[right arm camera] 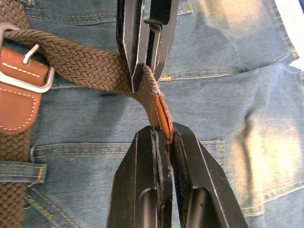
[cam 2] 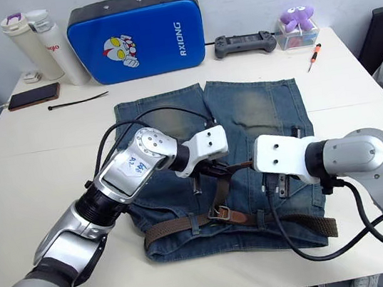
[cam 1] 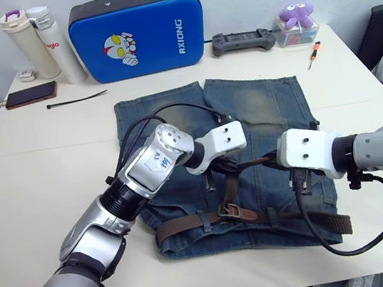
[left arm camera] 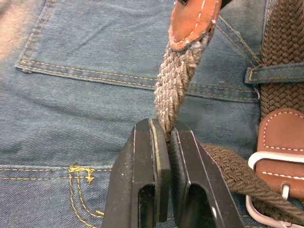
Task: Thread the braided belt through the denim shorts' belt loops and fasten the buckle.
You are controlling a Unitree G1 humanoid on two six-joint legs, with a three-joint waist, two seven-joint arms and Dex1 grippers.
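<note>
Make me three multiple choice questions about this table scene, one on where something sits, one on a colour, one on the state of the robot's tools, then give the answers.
1. Where is the blue case?
A. Beyond the denim shorts, by the wall
B. On the shorts
C. In a person's hand

2. What colour is the belt's end piece?
A. White
B. Tan
C. Green

3. What are the two tools doing?
A. Both open
B. One holds the screwdriver
C. Both shut on the braided belt

Answers: A, the case stands past the shorts' leg ends. B, tan leather with pale stitching. C, the left tool pinches the weave and the right tool pinches the leather tip.
</note>
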